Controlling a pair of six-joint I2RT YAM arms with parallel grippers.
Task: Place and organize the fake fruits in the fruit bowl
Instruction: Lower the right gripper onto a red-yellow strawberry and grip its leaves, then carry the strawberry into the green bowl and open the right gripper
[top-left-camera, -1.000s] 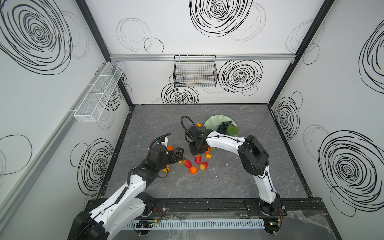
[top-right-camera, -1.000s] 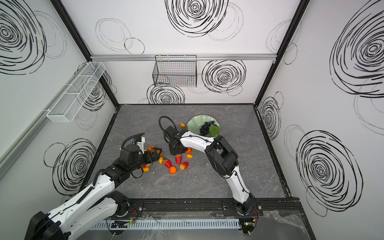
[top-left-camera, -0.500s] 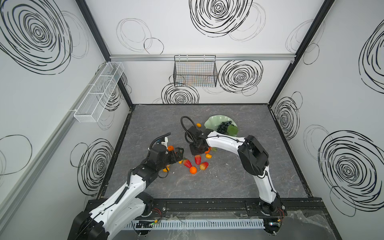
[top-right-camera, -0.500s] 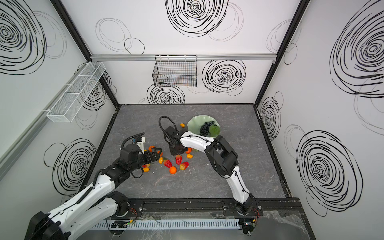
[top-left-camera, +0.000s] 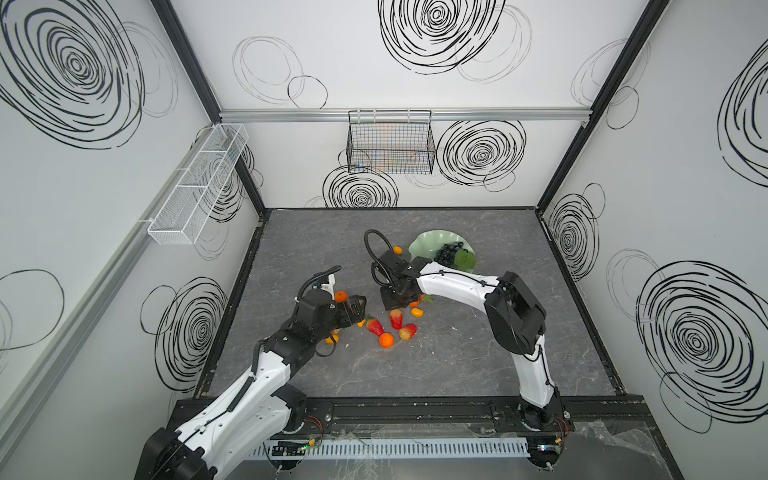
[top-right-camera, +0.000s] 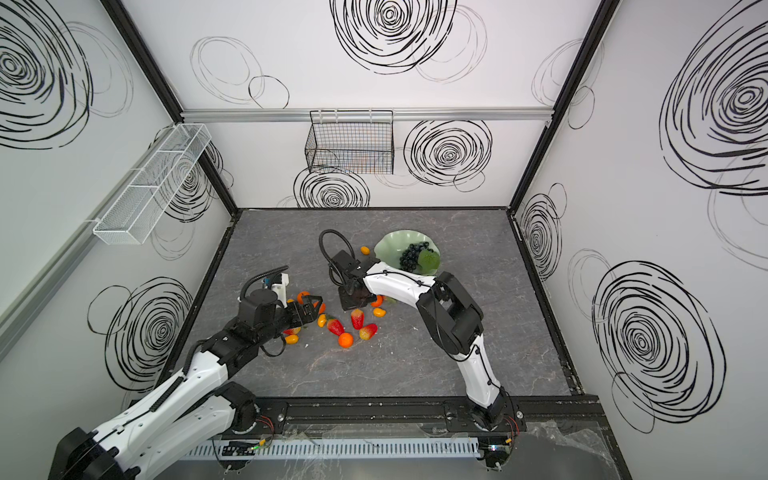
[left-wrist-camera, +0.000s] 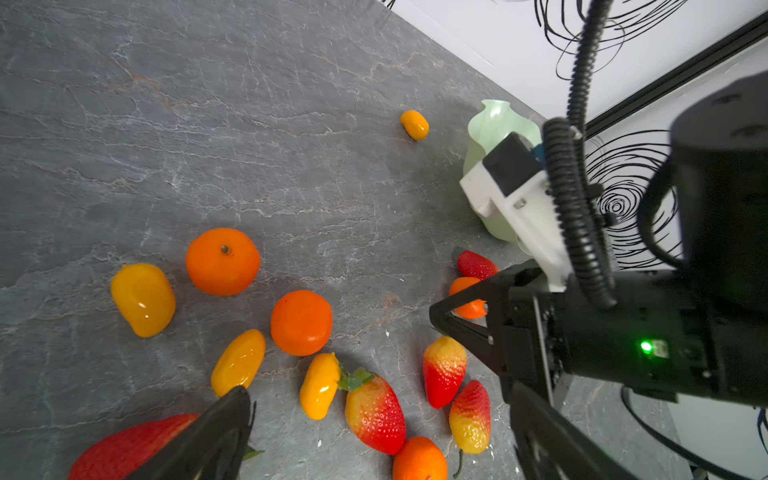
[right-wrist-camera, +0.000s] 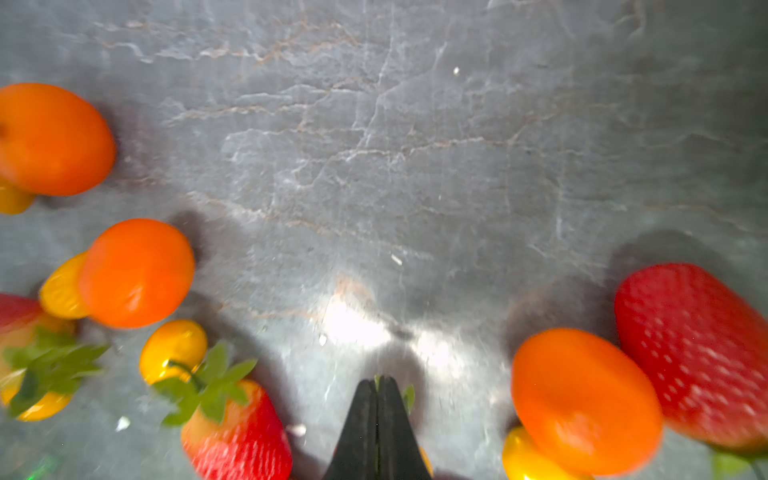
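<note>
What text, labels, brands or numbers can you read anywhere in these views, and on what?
None readable.
Walls: only black scribbled swirls, no letters.
Fruits, bowl, black basket, white basket: no print.
Green light on the right arm: plain dot; patch beside it too blurred to read.

Both top views high, looking down, wrist views close, all sharing fake fruits (top-left-camera: 386, 340)

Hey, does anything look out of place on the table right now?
Yes: only the grape bunch sits in the fruit bowl. The other fake fruits lie scattered on the table, one kumquat alone beside the bowl's rim.
</note>
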